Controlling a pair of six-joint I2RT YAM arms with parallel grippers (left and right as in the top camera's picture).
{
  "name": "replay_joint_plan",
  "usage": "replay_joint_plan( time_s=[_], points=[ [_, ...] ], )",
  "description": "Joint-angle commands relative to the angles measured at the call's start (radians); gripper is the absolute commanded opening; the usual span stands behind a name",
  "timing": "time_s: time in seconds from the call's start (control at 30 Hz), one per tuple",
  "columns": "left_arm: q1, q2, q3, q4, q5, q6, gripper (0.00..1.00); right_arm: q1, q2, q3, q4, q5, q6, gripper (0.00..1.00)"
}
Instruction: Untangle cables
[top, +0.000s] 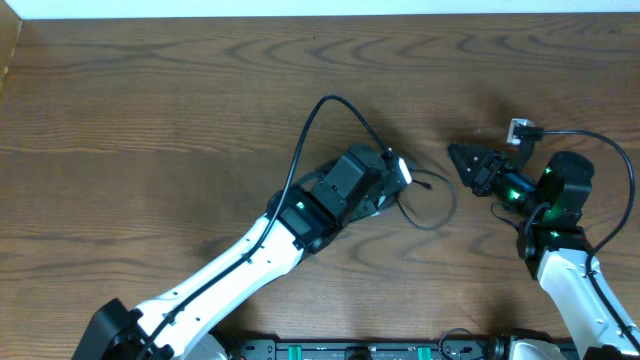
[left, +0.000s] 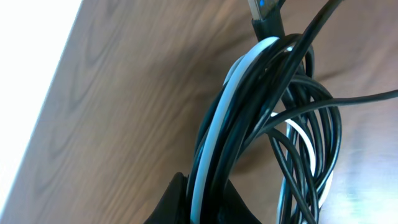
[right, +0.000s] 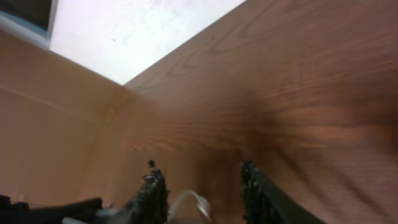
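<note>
Two cables, one black and one white, were clenched as a coiled bundle in the left end effector above the counter; the right end effector was held released near them.

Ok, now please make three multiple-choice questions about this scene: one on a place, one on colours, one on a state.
1. Where is the cable bundle?
A. at the left gripper
B. at the right gripper
C. at the far left edge of the table

2. Which colours are the bundled cables?
A. red and blue
B. black and white
C. all yellow

3. How do the right gripper's fingers stand?
A. apart
B. shut on the bundle
C. out of view

Answers:
1 A: the left wrist view shows the bundle clamped there.
2 B: black and white strands both show.
3 A: the right wrist view shows a gap between them.
</note>
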Motion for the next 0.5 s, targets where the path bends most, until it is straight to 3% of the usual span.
replay_joint_plan(
  time_s=[0.0,0.1,0.2,0.47],
  points=[
    [0.003,-0.041,0.001,0.001,0.103,-0.003,0.08,0.014,-0.002,0.007,-0.005,-0.068,0.141,0.35],
    [0.003,-0.040,0.001,0.002,0.053,-0.002,0.08,0.026,-0.002,0.006,-0.007,-0.148,0.317,0.35],
    [0.002,-0.040,0.001,0.002,-0.002,-0.002,0.08,0.047,-0.002,0.006,-0.007,-0.183,0.406,0.38],
    [0.002,-0.040,0.001,0.017,-0.031,-0.002,0.07,0.174,-0.002,0.006,-0.018,-0.136,0.455,0.43]
  ],
)
